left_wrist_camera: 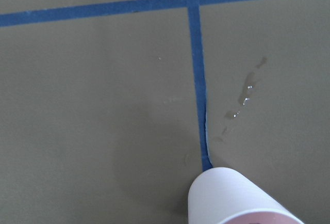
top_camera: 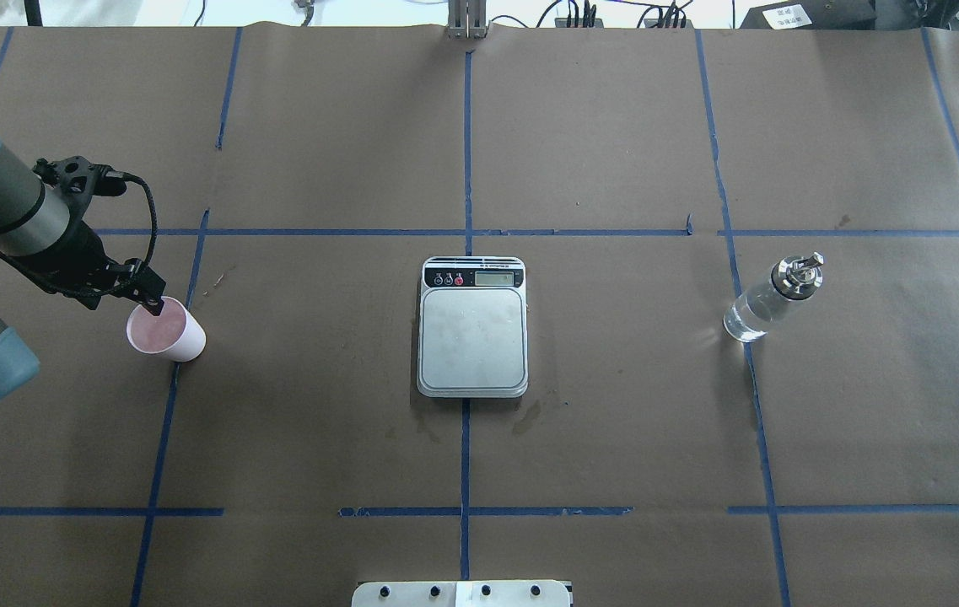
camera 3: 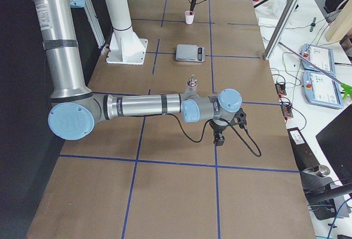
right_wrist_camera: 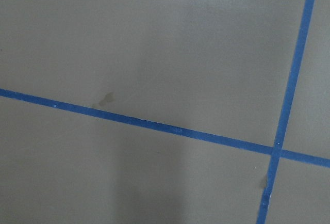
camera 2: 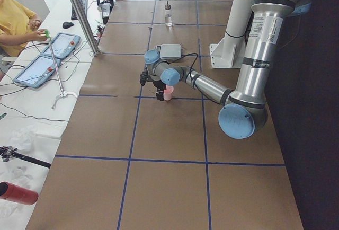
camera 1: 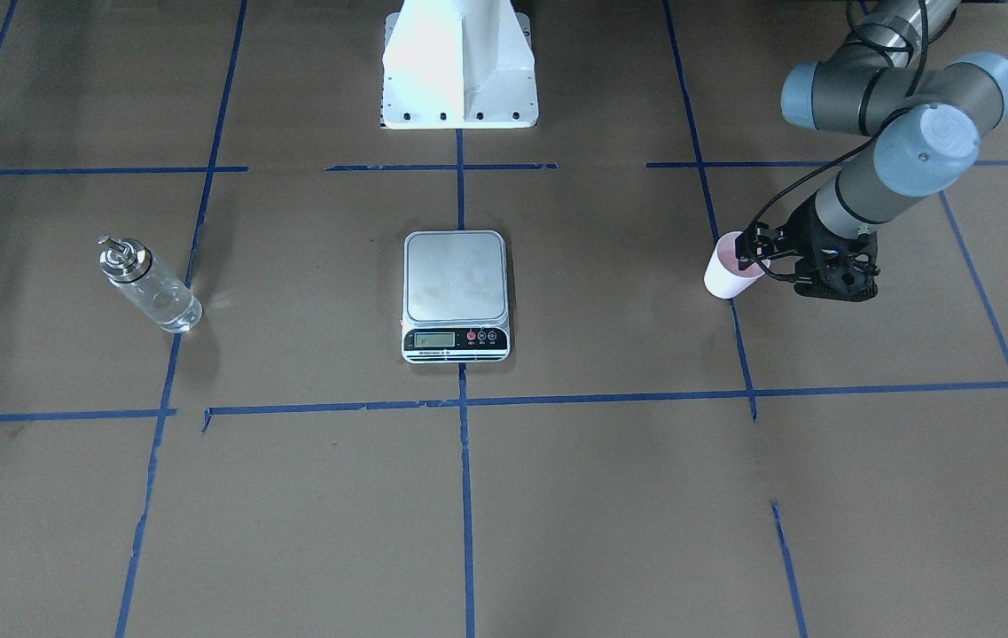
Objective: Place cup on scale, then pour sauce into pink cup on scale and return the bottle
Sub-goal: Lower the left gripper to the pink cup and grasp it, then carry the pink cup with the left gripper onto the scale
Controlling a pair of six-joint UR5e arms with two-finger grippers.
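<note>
One transfer in hand: small pale pink tapered paper cup (top_camera: 175,337) onto the flat rectangular steel-topped digital scale (top_camera: 472,337).

- Cup stands well in from the left end edge of the brown bench (top_camera: 614,421); scale is mid-bench, well apart.
- Left tool (top_camera: 154,302) sits at the cup's rim; whether it pinches the wall I cannot tell.
- Right tool (camera 3: 219,138) hangs near the right end edge; open.

Judgement: grip the thin wall lightly, lift straight, set down centred on the scale.

Cup axis vertical, mouth up. Clear glass bottle (top_camera: 770,299) upright, spout up.
</note>
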